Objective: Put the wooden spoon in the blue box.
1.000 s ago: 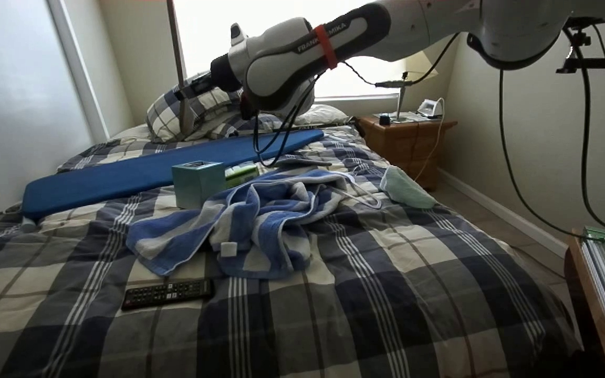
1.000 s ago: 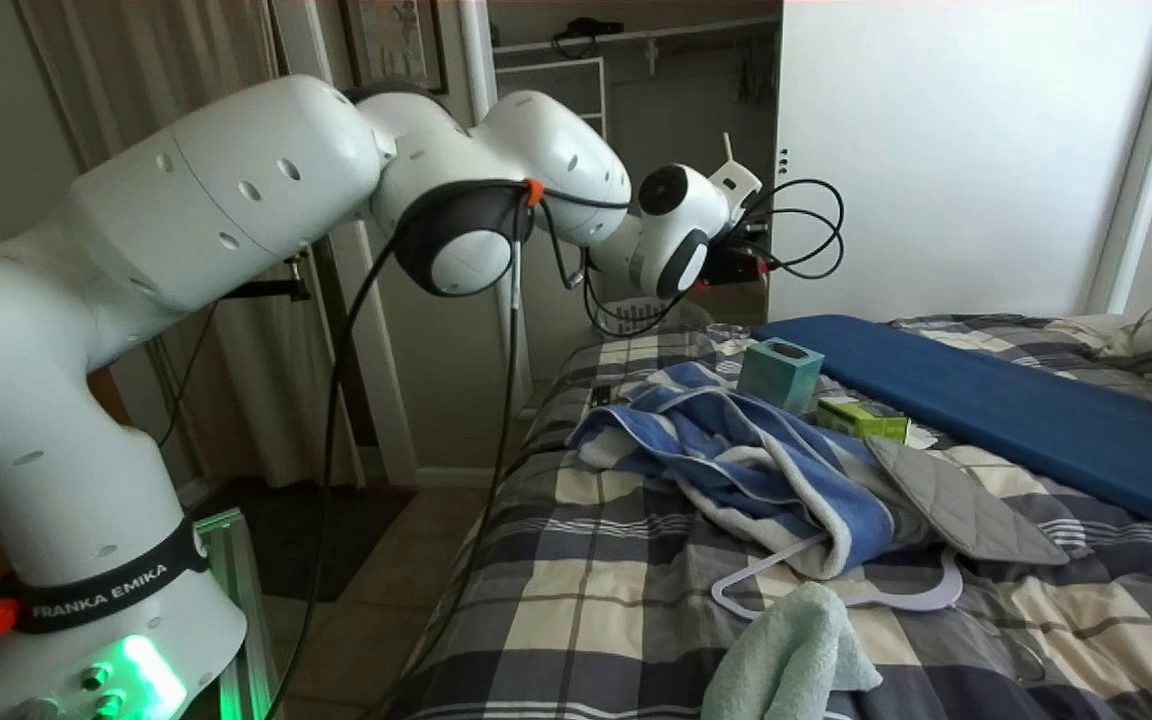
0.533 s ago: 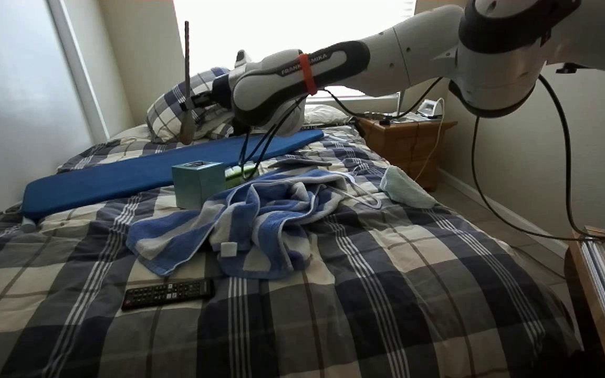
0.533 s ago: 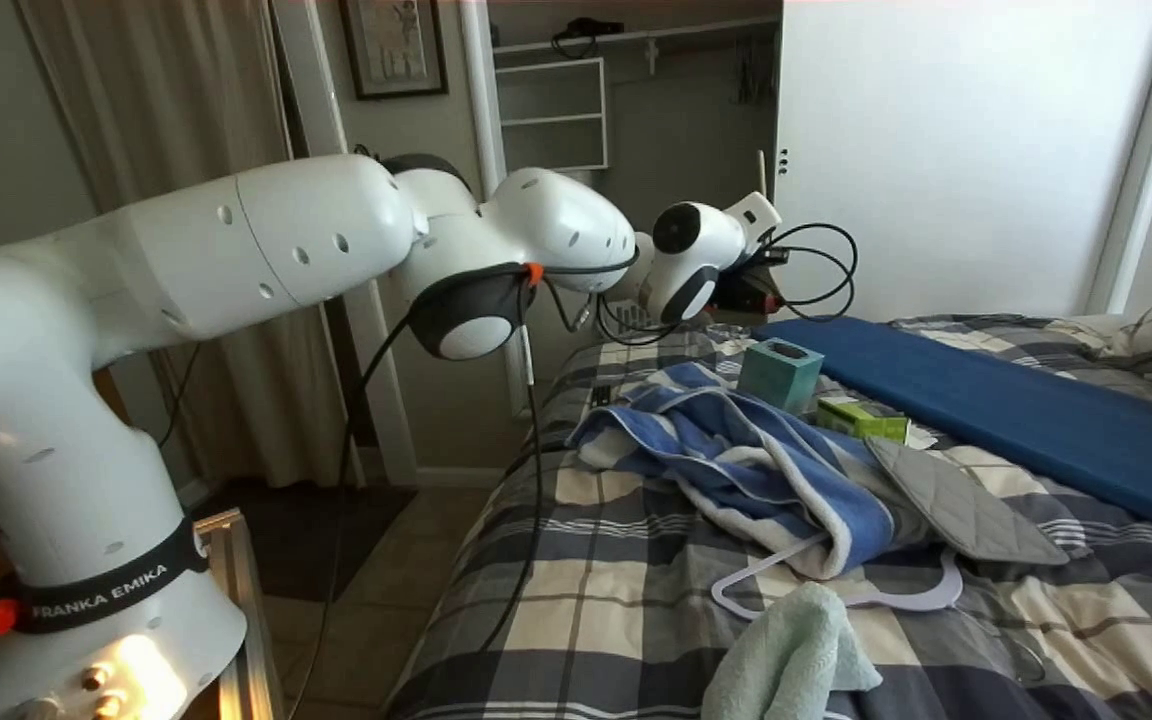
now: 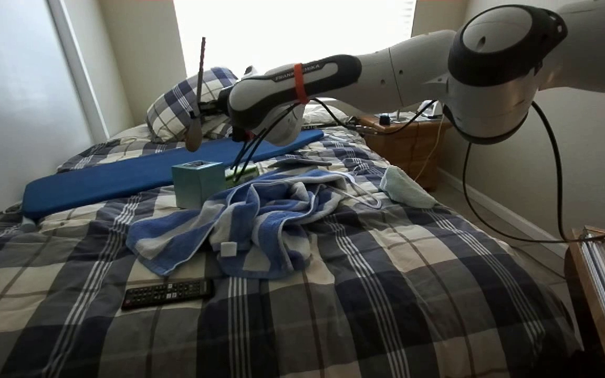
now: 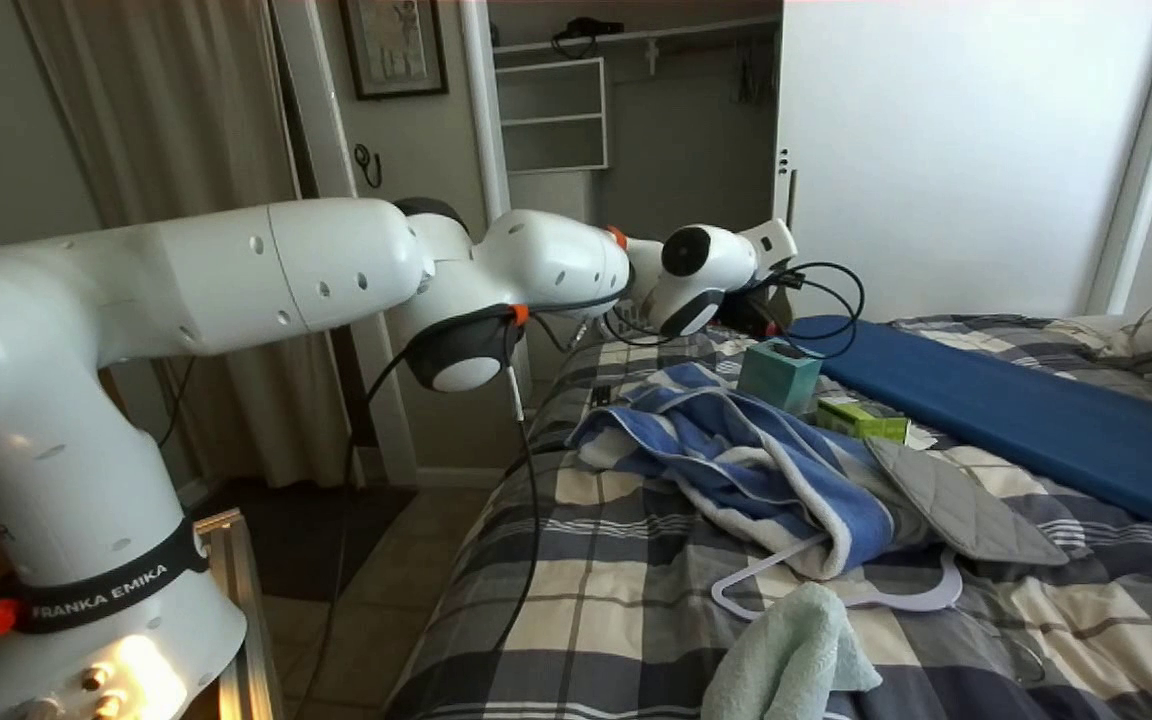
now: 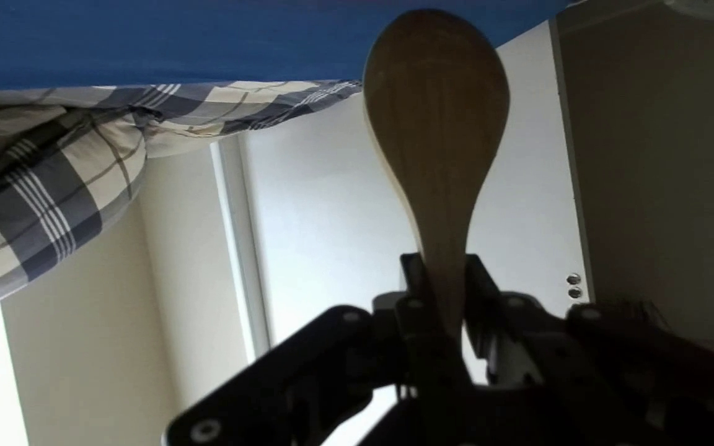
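Observation:
The wooden spoon (image 5: 193, 137) hangs nearly upright, bowl down, in my gripper (image 5: 197, 111). In the wrist view, the spoon (image 7: 437, 105) is gripped at its neck between both fingers (image 7: 442, 272). In an exterior view the handle (image 6: 792, 195) rises behind the wrist, which largely hides the gripper. A small teal-blue box (image 5: 198, 186) with a dark opening on top stands on the bed; it also shows in an exterior view (image 6: 776, 378). The spoon's bowl appears just above this box, not touching it. A long, flat royal-blue board (image 5: 108, 176), tapered at one end, lies behind the box.
A green box (image 6: 861, 421) sits beside the teal-blue box. A striped towel (image 5: 271, 226), a grey pad (image 6: 966, 500), a white hanger (image 6: 901, 600) and a pale green cloth (image 6: 796, 650) lie on the bed. A remote (image 5: 168, 294) lies nearer. Cables (image 5: 252, 149) hang from the wrist.
My arm has lowered, bringing the spoon down toward the teal-blue box and a little to the right in an exterior view. The spoon has stayed in the gripper; its handle now leans slightly right.

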Action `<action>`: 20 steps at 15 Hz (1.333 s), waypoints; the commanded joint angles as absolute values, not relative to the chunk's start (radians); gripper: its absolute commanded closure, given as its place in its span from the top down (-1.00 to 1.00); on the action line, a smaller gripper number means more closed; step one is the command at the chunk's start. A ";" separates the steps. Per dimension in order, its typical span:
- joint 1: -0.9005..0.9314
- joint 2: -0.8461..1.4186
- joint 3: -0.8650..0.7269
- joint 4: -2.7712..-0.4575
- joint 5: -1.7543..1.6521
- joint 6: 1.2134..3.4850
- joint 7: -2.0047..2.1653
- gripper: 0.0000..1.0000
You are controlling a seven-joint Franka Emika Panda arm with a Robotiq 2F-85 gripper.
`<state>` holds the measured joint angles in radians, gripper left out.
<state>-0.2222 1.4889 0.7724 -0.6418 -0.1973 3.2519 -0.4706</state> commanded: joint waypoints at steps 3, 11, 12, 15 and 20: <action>-0.192 1.486 0.689 -0.618 -0.063 3.287 -0.457 -0.92; -0.173 1.485 0.667 -0.611 -0.048 3.313 -0.454 0.11; -0.171 1.485 0.656 -0.609 -0.043 3.312 -0.454 0.23; -0.164 1.487 0.635 -0.601 -0.037 3.308 -0.456 0.67; -0.094 1.498 0.400 -0.501 0.070 3.245 -0.428 1.00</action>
<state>-0.1631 1.4827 0.5953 -0.6107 -0.0540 3.2960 -0.4556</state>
